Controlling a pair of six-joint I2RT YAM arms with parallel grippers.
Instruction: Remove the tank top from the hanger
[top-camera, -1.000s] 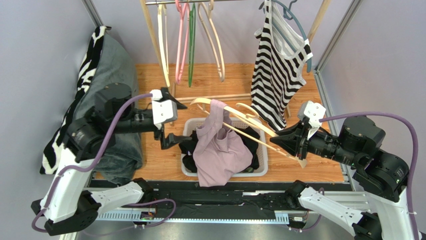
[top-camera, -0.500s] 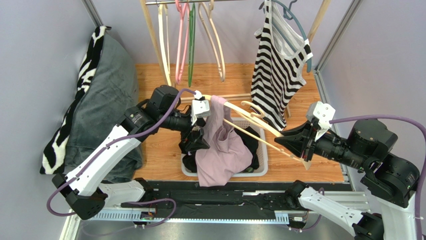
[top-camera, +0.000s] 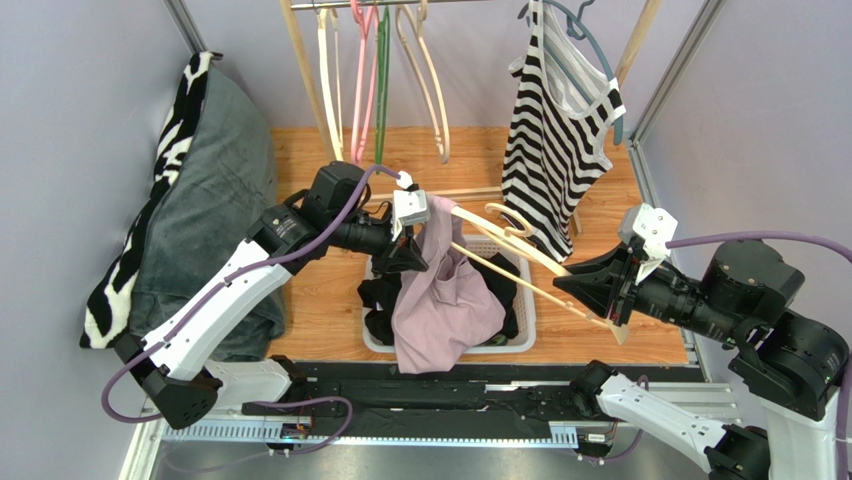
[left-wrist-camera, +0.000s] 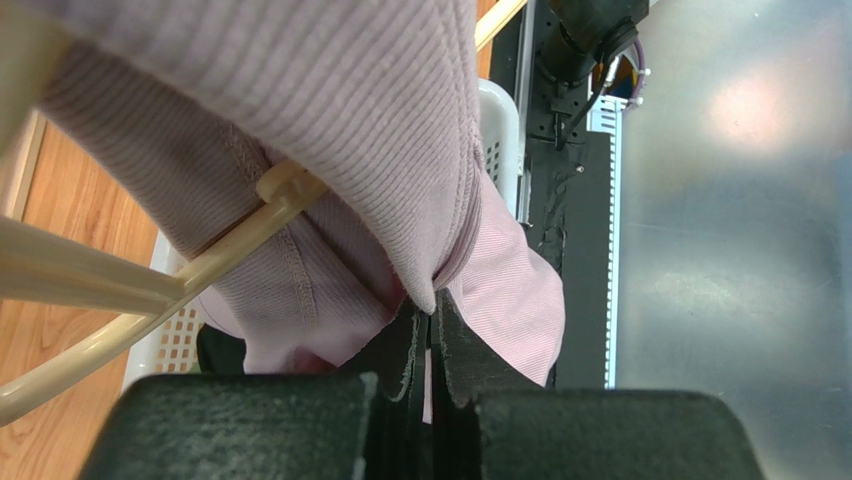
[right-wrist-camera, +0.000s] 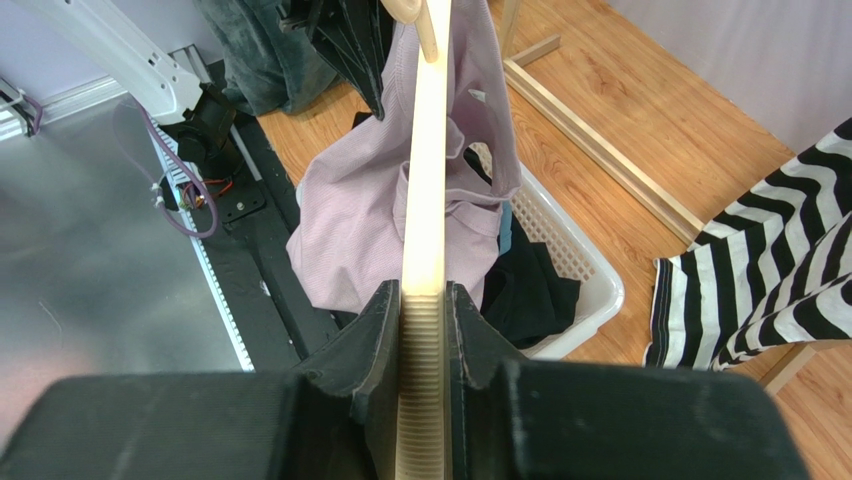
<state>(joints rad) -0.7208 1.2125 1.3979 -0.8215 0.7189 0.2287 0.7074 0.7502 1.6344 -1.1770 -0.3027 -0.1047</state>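
Observation:
A pale pink tank top (top-camera: 440, 305) hangs from the left end of a cream hanger (top-camera: 505, 262) over a white basket. My right gripper (top-camera: 590, 295) is shut on the hanger's ribbed right end (right-wrist-camera: 422, 400), holding it slanted in the air. My left gripper (top-camera: 408, 255) is shut on a fold of the tank top (left-wrist-camera: 400, 150) just below the hanger's left tip; a sliver of pink cloth shows between its closed fingers (left-wrist-camera: 405, 345). The hanger's bar (left-wrist-camera: 110, 285) runs through the cloth in the left wrist view. From the right wrist, the tank top (right-wrist-camera: 370, 215) drapes down beyond the hanger.
The white laundry basket (top-camera: 525, 330) holds dark clothes. A striped tank top (top-camera: 555, 140) hangs on a blue hanger at back right. Several bare hangers (top-camera: 380, 80) hang on the wooden rack. A grey and zebra-print pile (top-camera: 200, 170) lies at left.
My left arm swung right from beside the basket to the tank top, and its gripper closed on the cloth. The right gripper with the hanger shifted slightly right.

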